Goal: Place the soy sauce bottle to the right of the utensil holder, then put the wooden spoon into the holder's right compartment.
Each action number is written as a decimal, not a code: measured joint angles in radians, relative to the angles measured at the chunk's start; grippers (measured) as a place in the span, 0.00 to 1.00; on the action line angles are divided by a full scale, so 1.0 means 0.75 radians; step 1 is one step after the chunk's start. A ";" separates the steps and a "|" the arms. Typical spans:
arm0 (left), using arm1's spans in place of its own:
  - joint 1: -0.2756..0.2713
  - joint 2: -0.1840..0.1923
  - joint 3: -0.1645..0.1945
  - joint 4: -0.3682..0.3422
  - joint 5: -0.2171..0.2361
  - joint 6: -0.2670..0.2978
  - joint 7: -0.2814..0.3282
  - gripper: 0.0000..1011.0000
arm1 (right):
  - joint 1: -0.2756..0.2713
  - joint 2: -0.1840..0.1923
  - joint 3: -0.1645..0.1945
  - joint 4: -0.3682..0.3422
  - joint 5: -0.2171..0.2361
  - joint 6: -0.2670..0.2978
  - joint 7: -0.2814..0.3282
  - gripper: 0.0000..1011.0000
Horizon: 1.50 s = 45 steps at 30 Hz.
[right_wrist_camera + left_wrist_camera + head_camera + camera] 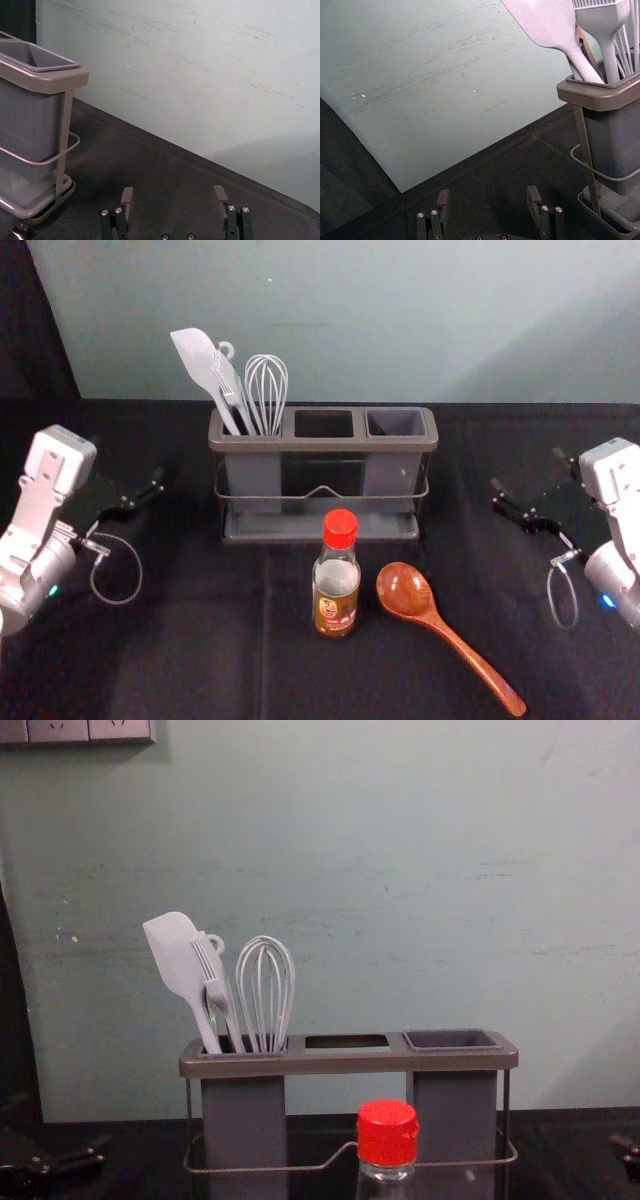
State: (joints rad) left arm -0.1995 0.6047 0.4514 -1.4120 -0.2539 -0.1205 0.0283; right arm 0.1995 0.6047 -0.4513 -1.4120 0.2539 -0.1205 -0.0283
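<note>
The soy sauce bottle [337, 592], red-capped, stands upright in front of the utensil holder [325, 444], a little right of its middle. Just right of the bottle lies the wooden spoon [405, 592], bowl towards the holder and handle slanting to the front right. The holder's right compartment [397, 422] is empty. Left of the holder, my left gripper [130, 475] hangs with its fingers apart and nothing between them; the left wrist view shows the left gripper [488, 200] likewise. On the right side, my right gripper [528, 472] is also open and empty, as the right gripper [174, 199] appears from its wrist.
A light spatula [178, 955], a fork-like tool and a whisk [266, 985] stand in the holder's left compartment, rising well above its rim. Behind the black-covered table [200, 640] is a pale wall [400, 320]. The bottle stands between the two arms, near the spoon's bowl.
</note>
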 joint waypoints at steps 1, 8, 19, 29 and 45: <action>0.000 0.000 0.000 0.000 0.000 0.000 0.000 0.99 | 0.000 0.000 0.000 0.000 0.000 0.000 0.000 0.99; 0.000 0.000 0.000 0.000 0.000 0.000 0.000 0.99 | 0.000 0.000 0.000 0.000 0.000 0.000 0.000 0.99; 0.000 0.000 0.000 0.000 0.000 0.000 0.000 0.99 | 0.000 0.000 0.000 0.000 0.000 0.000 0.000 0.99; 0.000 0.000 0.000 0.000 0.000 0.000 0.000 0.99 | 0.000 0.000 0.000 0.000 0.000 0.000 0.000 0.99; 0.000 0.000 0.000 0.000 0.000 0.000 0.000 0.99 | 0.000 0.000 0.000 0.000 0.000 0.000 0.000 0.99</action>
State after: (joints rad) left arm -0.1995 0.6047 0.4514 -1.4120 -0.2539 -0.1205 0.0283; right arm 0.1995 0.6047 -0.4514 -1.4120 0.2539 -0.1205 -0.0282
